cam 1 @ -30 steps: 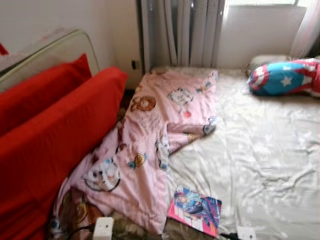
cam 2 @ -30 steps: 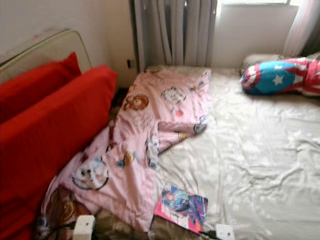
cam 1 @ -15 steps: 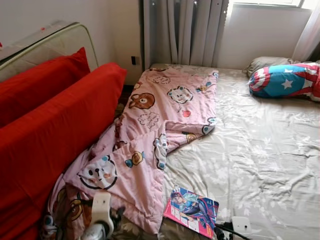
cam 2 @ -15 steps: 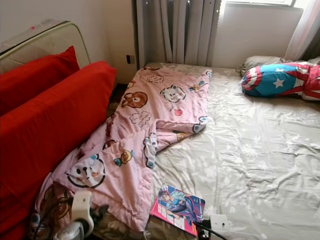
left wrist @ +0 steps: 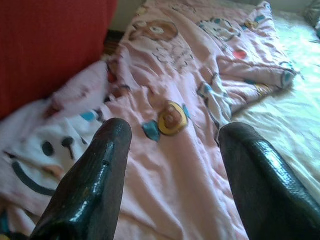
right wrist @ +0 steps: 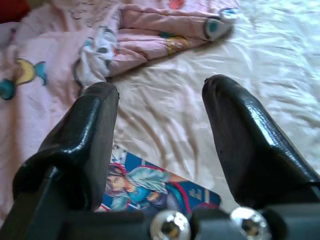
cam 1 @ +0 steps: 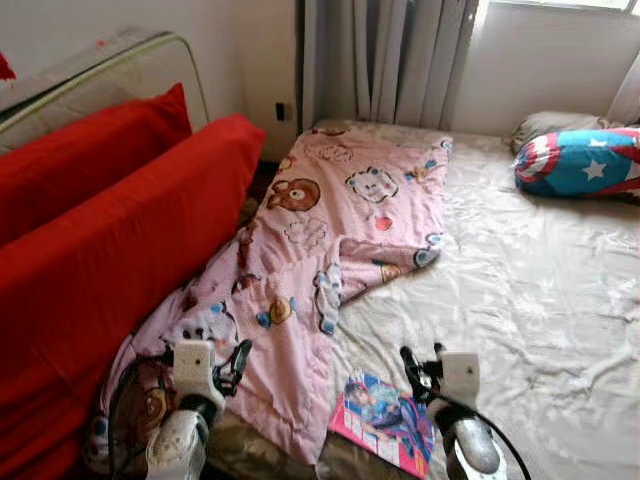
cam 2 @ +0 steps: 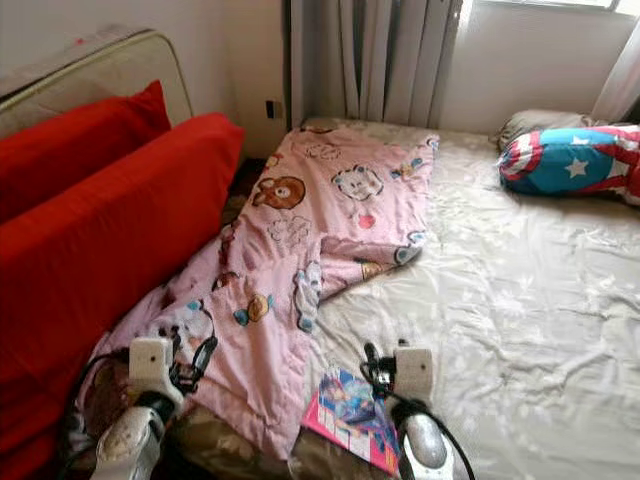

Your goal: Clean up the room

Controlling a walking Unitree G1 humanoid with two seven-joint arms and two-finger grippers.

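The bed (cam 1: 540,290) carries a cream floral sheet, wrinkled across its right half. A pink cartoon-print blanket (cam 1: 330,240) lies crumpled along the bed's left side, running from the near edge up toward the grey curtains (cam 1: 385,60) at the far wall; one corner is folded over onto the sheet near the middle of the bed. Two red cushions (cam 1: 110,240) lean against the bed's left side, touching the blanket's edge, with a padded headboard-like panel (cam 1: 120,70) behind them. A blue, red and white star-pattern pillow (cam 1: 580,160) rests at the far right of the bed, well apart from the blanket.

A magazine (cam 1: 385,420) with a colourful illustrated cover lies flat at the near edge of the bed, just beside the blanket's lower hem.

Left tool (left wrist: 172,165) — released, its two black fingers (left wrist: 92,185) spread apart with nothing between them. It hovers above the lower part of the pink blanket, near a cartoon face print.

Right tool (right wrist: 160,140) — released, fingers (right wrist: 250,145) spread wide and holding nothing. It is positioned above the near edge of the bed, with the magazine directly below and the bare sheet beyond it. In the head views it sits just to the right of the magazine.
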